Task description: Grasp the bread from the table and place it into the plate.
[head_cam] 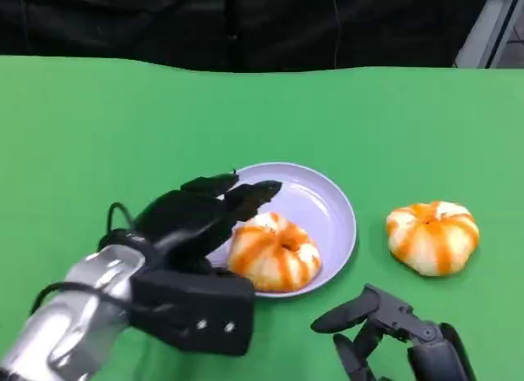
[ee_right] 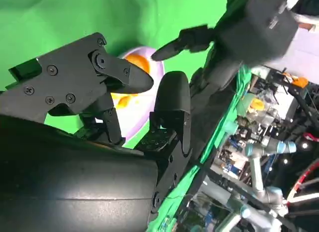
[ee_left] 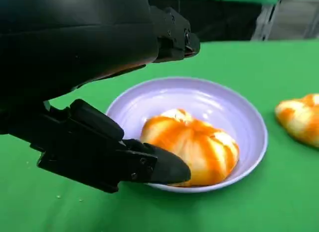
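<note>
Bun in the plate, left hand at its side

One bun [head_cam: 273, 251] lies in the plate [head_cam: 327, 202] mid-bench; a second bun [head_cam: 432, 236] sits on the bench just beside the plate, toward the right edge. The left hand [head_cam: 205, 213] reaches over the plate's near-left rim, fingers spread around the plated bun; whether they grip it I cannot tell. Pulling away carelessly could drag the bun out or tip the plate. The right hand [head_cam: 393, 332] hovers released near the front edge.

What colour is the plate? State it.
Pale lilac plate, clearest in the left wrist view.
</note>
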`<action>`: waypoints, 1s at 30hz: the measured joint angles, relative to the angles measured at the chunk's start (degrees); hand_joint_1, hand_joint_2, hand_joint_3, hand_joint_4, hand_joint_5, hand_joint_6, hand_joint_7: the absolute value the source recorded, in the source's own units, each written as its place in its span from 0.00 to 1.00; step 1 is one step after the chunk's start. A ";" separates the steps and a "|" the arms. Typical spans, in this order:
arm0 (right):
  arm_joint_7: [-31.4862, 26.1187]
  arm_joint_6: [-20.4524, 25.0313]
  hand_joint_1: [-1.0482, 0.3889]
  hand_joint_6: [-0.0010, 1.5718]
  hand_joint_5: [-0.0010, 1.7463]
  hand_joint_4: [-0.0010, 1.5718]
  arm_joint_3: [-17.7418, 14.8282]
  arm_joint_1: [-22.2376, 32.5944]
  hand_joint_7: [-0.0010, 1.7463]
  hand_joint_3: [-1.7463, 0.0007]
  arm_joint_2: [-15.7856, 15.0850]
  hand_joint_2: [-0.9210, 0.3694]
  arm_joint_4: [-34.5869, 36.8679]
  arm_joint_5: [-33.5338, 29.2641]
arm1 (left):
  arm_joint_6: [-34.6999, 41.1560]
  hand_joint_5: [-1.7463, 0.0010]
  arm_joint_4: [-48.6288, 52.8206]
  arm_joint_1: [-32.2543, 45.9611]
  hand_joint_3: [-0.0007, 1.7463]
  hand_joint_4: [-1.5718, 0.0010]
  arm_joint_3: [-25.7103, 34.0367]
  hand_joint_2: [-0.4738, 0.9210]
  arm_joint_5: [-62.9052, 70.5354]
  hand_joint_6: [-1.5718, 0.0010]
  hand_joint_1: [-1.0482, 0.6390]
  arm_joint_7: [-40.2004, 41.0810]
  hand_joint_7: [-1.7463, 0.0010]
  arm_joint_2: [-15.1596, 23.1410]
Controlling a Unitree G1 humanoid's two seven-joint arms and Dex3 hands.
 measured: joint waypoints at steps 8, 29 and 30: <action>1.03 0.49 0.61 0.44 0.86 0.48 -0.63 0.40 0.56 0.52 -1.20 0.22 -1.17 0.99 | -10.50 0.82 -7.30 14.05 0.19 0.76 10.43 1.00 -11.10 0.76 0.37 8.18 0.93 0.76; 3.10 0.31 0.61 0.43 0.86 0.47 -2.70 1.80 0.57 0.52 -3.94 0.21 -1.60 5.05 | -29.53 0.04 -5.15 35.77 0.68 0.45 23.49 0.68 -44.20 0.48 0.66 3.69 0.16 -6.23; 3.12 -0.03 0.61 0.43 0.87 0.47 -2.76 2.04 0.57 0.52 -4.05 0.21 -1.64 5.18 | -29.53 0.04 -5.19 35.87 0.67 0.45 23.48 0.68 -43.90 0.48 0.65 3.41 0.16 -6.48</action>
